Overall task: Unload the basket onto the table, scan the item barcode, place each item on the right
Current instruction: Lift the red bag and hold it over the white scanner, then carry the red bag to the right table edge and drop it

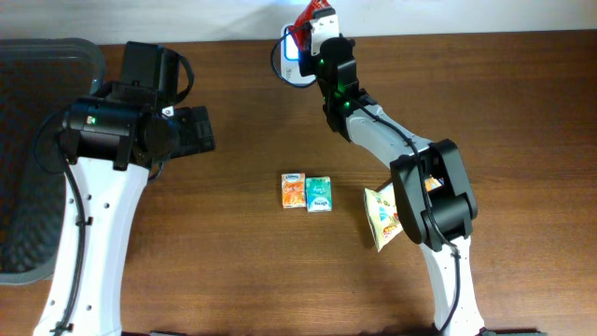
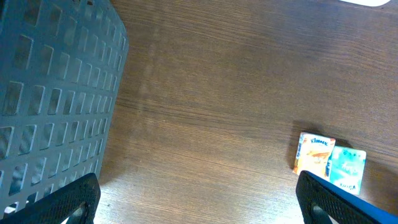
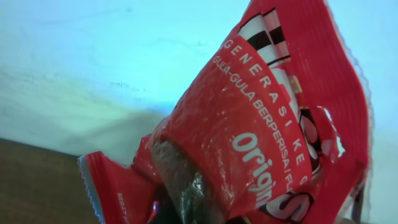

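The right gripper (image 1: 315, 22) is clamped tight on a red packet (image 1: 312, 11) at the far edge of the wooden table (image 1: 485, 103), with its arm stretched out toward the back. The packet sits just beside a white device (image 1: 291, 45) that glows blue. In the right wrist view the crinkled red packet (image 3: 261, 124) fills most of the frame against a pale blue-white background. White lettering runs across its face, and a dark fingertip (image 3: 181, 186) presses into the wrapper near the bottom. No barcode can be made out on the side that shows.

The left gripper (image 1: 207, 131) hangs over the left part of the table with its jaws spread wide and nothing between them. In its own wrist view the left gripper (image 2: 196, 186) has its two black fingertips (image 2: 74, 199) at the lower corners of the frame, over bare wood. A dark mesh basket (image 1: 28, 140) stands at the left edge of the table, just beside that arm.

Near the middle of the table an orange pack (image 1: 294, 191) and a teal pack (image 1: 319, 193) lie flat, side by side and touching. A yellow packet (image 1: 382, 217) lies further right, close to the right arm's base and well apart from the red packet.
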Action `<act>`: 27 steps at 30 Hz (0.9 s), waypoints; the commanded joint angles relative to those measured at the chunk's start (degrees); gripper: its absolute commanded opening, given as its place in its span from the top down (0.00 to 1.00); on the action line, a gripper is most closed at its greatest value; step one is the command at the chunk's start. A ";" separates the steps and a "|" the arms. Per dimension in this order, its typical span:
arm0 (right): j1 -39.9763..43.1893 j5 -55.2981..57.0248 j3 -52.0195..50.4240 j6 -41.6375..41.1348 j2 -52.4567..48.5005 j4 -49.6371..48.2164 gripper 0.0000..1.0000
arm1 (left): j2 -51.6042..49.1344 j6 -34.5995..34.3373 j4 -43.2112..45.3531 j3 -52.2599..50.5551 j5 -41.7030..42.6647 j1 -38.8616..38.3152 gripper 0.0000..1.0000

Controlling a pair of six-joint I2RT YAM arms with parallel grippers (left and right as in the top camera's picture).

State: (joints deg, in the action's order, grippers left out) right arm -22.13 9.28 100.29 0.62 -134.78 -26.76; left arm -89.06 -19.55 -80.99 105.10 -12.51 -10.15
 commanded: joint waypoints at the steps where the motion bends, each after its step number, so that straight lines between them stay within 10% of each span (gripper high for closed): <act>1: 0.44 5.88 0.98 0.79 2.58 -3.91 0.96 | -0.09 -0.55 0.09 -0.11 -0.79 0.20 0.01; 5: 4.24 11.15 0.98 -3.04 8.79 -0.79 0.96 | -0.09 -0.55 0.09 -0.11 -0.79 0.20 0.01; 18: 37.31 13.44 0.98 -22.18 21.00 52.09 0.96 | -0.09 -0.55 0.09 -0.11 -0.79 0.20 0.01; 27: 55.95 8.50 0.85 -22.18 13.84 59.36 0.96 | -0.09 -0.55 0.09 -0.11 -0.79 0.20 0.01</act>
State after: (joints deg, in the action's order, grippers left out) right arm 30.79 19.31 101.03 -20.91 -118.37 32.47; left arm -89.06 -19.55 -80.99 105.10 -12.51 -10.15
